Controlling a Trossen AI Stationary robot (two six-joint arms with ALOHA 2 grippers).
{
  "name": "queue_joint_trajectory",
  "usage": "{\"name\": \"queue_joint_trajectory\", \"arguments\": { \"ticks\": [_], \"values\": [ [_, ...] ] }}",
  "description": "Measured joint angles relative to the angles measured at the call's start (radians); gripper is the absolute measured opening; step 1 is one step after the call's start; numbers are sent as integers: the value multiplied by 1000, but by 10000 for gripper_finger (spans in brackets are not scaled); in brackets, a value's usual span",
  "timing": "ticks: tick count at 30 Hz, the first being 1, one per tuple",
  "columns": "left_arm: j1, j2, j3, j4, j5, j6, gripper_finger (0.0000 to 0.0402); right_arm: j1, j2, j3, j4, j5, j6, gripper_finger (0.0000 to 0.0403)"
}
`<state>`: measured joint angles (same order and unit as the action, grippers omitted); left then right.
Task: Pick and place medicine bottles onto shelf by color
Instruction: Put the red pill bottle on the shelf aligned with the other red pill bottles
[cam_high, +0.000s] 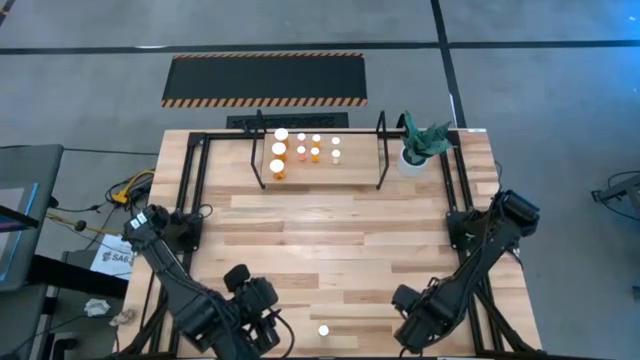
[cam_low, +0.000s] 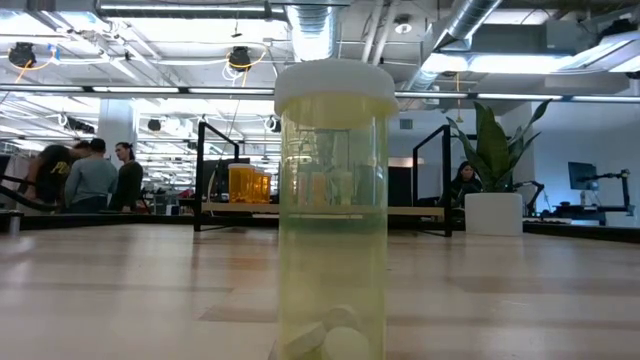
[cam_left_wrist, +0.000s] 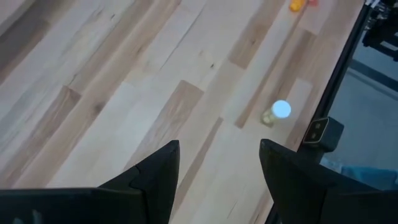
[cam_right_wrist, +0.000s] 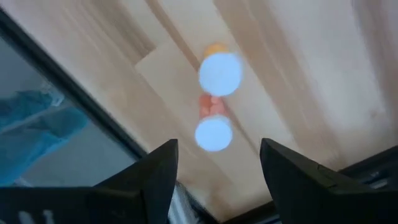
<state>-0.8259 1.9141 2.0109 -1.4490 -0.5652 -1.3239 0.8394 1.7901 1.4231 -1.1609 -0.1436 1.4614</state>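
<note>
Pale bottle (cam_high: 323, 329) w/ white cap stands upright alone on the table (cam_high: 330, 230), near its front edge, between my two claws. In the low view it (cam_low: 333, 210) fills the middle, clear yellowish body, a few white pills at the bottom.

My left claw (cam_high: 262, 318) sits at the bottle's 9 o'clock, near but apart. Fingers (cam_left_wrist: 158, 174) spread, nothing between them; from that wrist the bottle (cam_left_wrist: 278, 112) lies ahead and off to one side, not in the gap.

My right claw (cam_high: 415, 312) sits at the bottle's 3 o'clock, farther off. Fingers (cam_right_wrist: 292, 180) spread too, holding nothing. That wrist cam looks down on two white-capped bottles, one orange (cam_right_wrist: 219, 70), one reddish (cam_right_wrist: 213, 127), close together by the table edge.

Shelf (cam_high: 322, 150) is at 12 o'clock, far side of the table, w/ orange and pale bottles (cam_high: 280, 150) in rows on it. Plant pot (cam_high: 412, 158) just right of the shelf.
</note>
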Motion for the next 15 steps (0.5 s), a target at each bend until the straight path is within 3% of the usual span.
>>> {"name": "queue_joint_trajectory", "arguments": {
  "ticks": [15],
  "values": [
    [16,-1,0,-2,1,18,210,28,84,0,10,26,-10,250]
  ]
}}
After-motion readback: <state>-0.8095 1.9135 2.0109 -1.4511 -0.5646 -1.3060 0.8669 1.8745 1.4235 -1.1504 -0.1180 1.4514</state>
